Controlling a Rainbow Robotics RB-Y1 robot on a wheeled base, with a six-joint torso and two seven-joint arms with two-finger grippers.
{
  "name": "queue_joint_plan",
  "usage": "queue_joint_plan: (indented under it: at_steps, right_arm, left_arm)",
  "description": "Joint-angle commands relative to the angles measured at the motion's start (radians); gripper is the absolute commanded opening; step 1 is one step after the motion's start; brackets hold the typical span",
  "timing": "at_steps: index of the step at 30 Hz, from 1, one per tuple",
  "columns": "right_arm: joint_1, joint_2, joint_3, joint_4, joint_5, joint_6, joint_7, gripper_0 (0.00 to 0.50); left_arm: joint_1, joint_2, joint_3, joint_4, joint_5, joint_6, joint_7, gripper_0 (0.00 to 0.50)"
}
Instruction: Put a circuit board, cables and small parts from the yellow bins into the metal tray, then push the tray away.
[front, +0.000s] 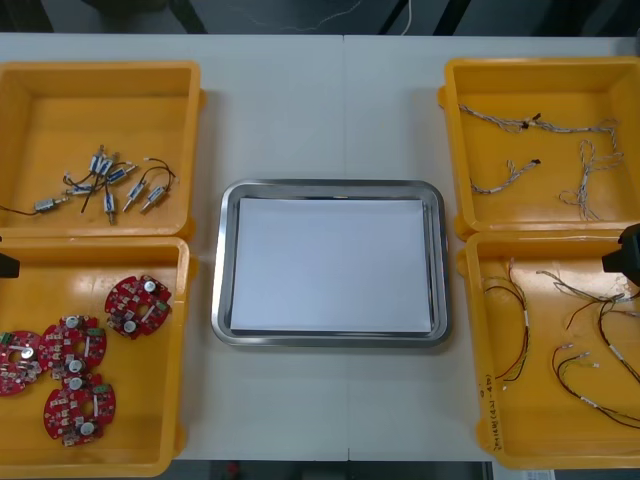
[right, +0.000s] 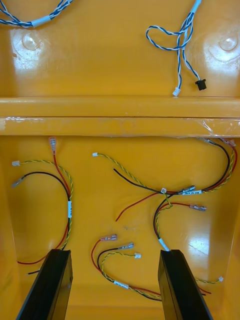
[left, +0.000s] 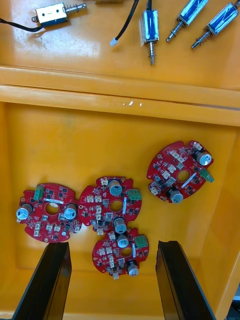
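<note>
Left wrist view: left claw (left: 114, 248) spread above circuit boards (left: 100, 205) (right claw (right: 115, 254) likewise, above cables (right: 69, 200)).

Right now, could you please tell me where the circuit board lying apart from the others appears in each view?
Front view: the lone circuit board lies in the near left bin, closest to the tray.
Left wrist view: same board, beyond the open left end effector, apart from the other three.
Right wrist view: the open right end effector hangs over cables across the table.
Shared landmark: the wall between the left bins.
</note>
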Motion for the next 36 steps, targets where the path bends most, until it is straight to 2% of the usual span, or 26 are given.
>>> queue_joint_plan:
  at_steps: [1,14,15,17,25,29,36]
  right_arm:
    - [0.016,-0.036,-0.026,-0.007,-0.006,0.003,-0.035,0.500]
    - [0.016,-0.036,-0.026,-0.007,-0.006,0.003,-0.035,0.500]
    - [0.016,-0.036,-0.026,-0.007,-0.006,0.003,-0.035,0.500]
    - [0.016,-0.036,-0.026,-0.007,-0.006,0.003,-0.035,0.500]
    - [-0.010,-0.044,-0.075,-0.021,-0.023,0.003,-0.030,0.500]
    - [0.008,-0.044,-0.070,-0.050,-0.009,0.003,-0.035,0.500]
    - [0.053,-0.044,-0.067,-0.052,0.006,0.003,-0.016,0.500]
  left_arm:
    - [0.014,0.045,0.028,-0.027,-0.009,0.006,-0.085,0.500]
    - [0.014,0.045,0.028,-0.027,-0.009,0.006,-0.085,0.500]
    - [0.041,0.017,0.000,-0.005,-0.009,0.006,-0.085,0.500]
    - [0.044,0.007,-0.003,0.001,-0.012,0.006,-0.086,0.500]
    - [0.041,0.019,-0.020,0.001,-0.026,0.006,-0.091,0.500]
    - [0.035,0.033,-0.020,0.002,-0.013,0.006,-0.111,0.500]
    - [0.037,0.065,-0.020,0.002,0.017,0.006,-0.230,0.500]
